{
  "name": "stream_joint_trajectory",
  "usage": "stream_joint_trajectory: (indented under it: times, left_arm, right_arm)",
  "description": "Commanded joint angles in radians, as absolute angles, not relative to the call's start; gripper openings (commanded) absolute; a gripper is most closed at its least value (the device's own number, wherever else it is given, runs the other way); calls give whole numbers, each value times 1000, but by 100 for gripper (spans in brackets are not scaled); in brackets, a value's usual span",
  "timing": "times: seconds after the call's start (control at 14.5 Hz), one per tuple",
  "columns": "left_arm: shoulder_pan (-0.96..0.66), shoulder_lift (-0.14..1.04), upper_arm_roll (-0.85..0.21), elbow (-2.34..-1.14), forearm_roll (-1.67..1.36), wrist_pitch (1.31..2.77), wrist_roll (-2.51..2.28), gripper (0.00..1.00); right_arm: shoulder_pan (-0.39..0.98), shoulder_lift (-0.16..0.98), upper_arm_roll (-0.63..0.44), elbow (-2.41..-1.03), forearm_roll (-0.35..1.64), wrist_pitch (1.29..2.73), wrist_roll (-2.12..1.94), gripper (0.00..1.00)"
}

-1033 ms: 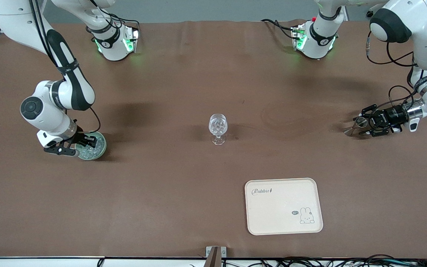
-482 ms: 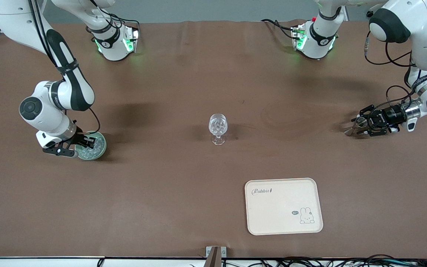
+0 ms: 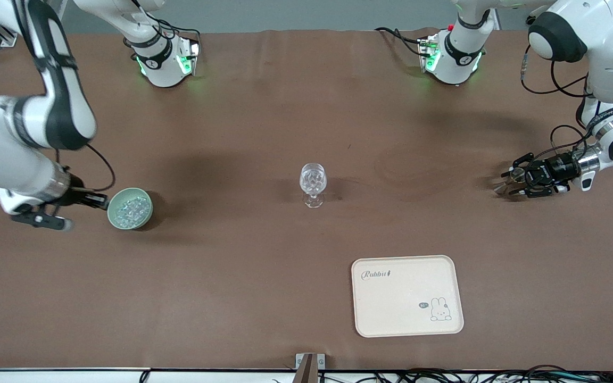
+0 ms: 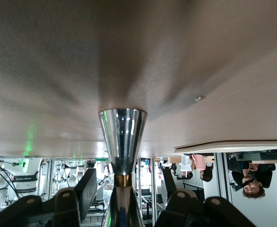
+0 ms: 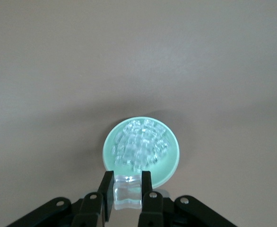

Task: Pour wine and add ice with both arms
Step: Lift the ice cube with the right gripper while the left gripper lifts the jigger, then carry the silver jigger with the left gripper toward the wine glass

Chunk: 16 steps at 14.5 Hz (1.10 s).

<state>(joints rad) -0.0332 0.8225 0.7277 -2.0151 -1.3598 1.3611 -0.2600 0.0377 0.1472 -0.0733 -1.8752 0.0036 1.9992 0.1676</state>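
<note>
1. Nearest the front camera, a cream tray (image 3: 407, 296) with a rabbit drawing lies flat on the brown bench (image 3: 242, 276), toward the left arm's end.
2. Farther back, at the right arm's end, a pale green bowl (image 3: 145, 217) stands on the bench, filled with clear glassy ice (image 3: 129, 208).
3. Just beside the bowl, the right tool (image 3: 59, 210) is raised over the bench; the right wrist view shows its fingers (image 5: 146, 198) clamped on a single ice chunk (image 5: 127, 191) above the bowl's rim (image 5: 174, 161).
4. A clear faceted stemmed glass (image 3: 313, 183) stands upright mid-bench, well apart from the bowl and both tools.
5. At the left arm's end, the left tool (image 3: 519, 178) sits low, its fingers (image 4: 89, 187) set around the narrow waist of a silver hourglass jigger (image 4: 122, 139); no liquid can be made out.
</note>
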Motion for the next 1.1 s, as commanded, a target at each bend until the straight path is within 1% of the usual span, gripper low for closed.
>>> stream_joint_trajectory:
  times: [0.0,0.07,0.21,0.34,0.41,0.55,0.69,0.83,1.03]
  left_arm:
    - [-40,813,735,-2029,-1381,1355,-278,60]
    - [-40,811,736,-2029,-1381,1355,-279,55]
    - [-32,813,735,-2029,-1381,1353,-276,36]
    - [-29,811,736,-2031,-1381,1345,-270,21]
    - [-26,813,736,-2031,-1381,1339,-270,15]
    - [-26,811,736,-2033,-1381,1319,-268,13]
    - [-26,808,736,-2036,-1381,1298,-265,10]
    - [-26,787,741,-2043,-1381,1235,-261,6]
    - [-44,729,739,-2072,-1376,1212,-276,6]
  right_arm:
    - [38,114,-69,-1710,-6,1782,175,0]
    - [37,115,-68,-1637,-6,1707,163,0]
    - [37,104,-67,-1534,-2,1591,147,0]
    - [37,97,-64,-1471,0,1491,144,0]
    - [35,77,-67,-1459,0,1473,124,0]
    - [31,45,-72,-1465,3,1468,66,0]
    - [31,46,-72,-1466,3,1474,58,0]
    - [31,48,-72,-1466,5,1480,55,0]
    - [34,49,-72,-1465,6,1485,52,0]
